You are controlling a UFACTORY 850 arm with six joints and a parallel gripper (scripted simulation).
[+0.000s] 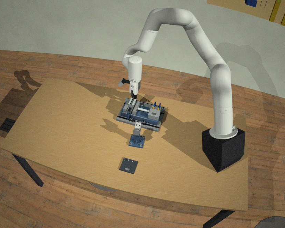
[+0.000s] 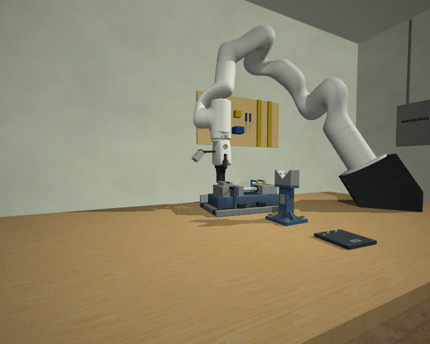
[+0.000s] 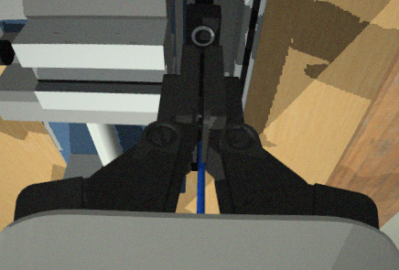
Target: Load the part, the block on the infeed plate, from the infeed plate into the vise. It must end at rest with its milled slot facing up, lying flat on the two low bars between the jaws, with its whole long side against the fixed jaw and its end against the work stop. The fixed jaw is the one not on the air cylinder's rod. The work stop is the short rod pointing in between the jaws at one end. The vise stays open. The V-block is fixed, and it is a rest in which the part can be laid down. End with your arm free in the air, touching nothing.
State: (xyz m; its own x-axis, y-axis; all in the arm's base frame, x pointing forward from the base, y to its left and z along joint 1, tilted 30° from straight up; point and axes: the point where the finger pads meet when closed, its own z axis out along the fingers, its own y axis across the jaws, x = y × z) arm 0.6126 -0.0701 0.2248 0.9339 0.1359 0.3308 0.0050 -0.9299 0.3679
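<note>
seating nudge at the vise, claw pinched fully shut on nothing

nearest the bench's (image 1: 64,127) front edge: flat dark infeed plate (image 1: 128,165), bare of any block. further in: blue cast v-block (image 1: 137,126) with pale notched head. mid-bench: blue-bodied vise (image 1: 147,120), matte grey faces, and a pale squared block, probably the part (image 1: 131,101), lying between the jaws; slot direction too small to tell. toward the far edge: gripper (image 1: 134,95) hanging just above the vise's far end, black fingers pressed together. likely wanted now: slow, level push with shut fingertips along the fixed jaw toward the work stop, low enough to catch the hard end face, then straight up and away.
</note>
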